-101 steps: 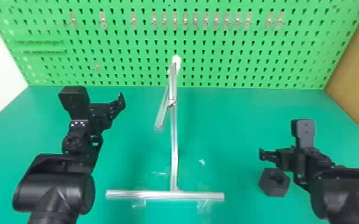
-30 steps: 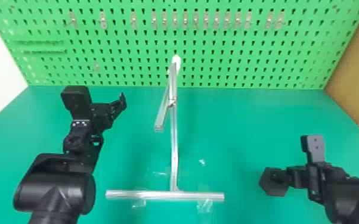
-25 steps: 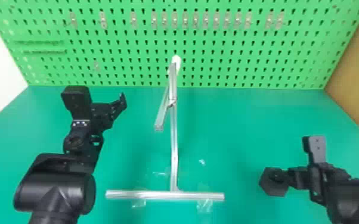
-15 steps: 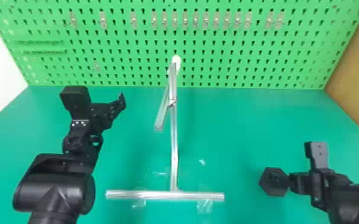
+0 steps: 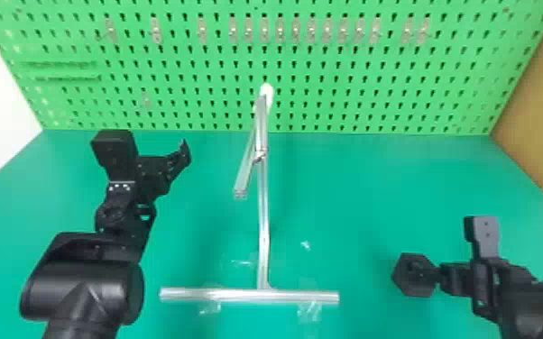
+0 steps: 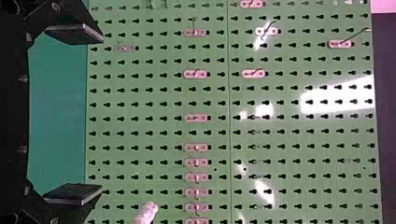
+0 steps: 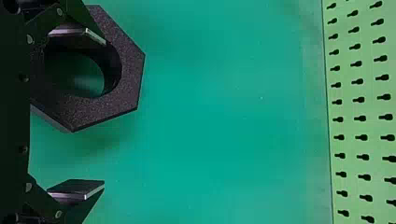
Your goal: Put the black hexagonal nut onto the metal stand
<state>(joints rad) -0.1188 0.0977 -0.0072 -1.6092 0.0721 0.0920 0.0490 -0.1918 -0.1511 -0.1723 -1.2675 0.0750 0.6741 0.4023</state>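
The black hexagonal nut [image 5: 412,285] appears to rest on the counter [image 5: 356,194], toward its right edge. The right gripper [image 7: 103,113] is released, one finger overlapping the hole. Closure with that finger off-centre could tip or eject the nut. The left gripper [image 6: 102,114] stands open.

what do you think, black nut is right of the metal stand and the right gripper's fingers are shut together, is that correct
Not shut: the right wrist view shows the right gripper open, its fingers well apart. The black nut is indeed right of the metal stand.
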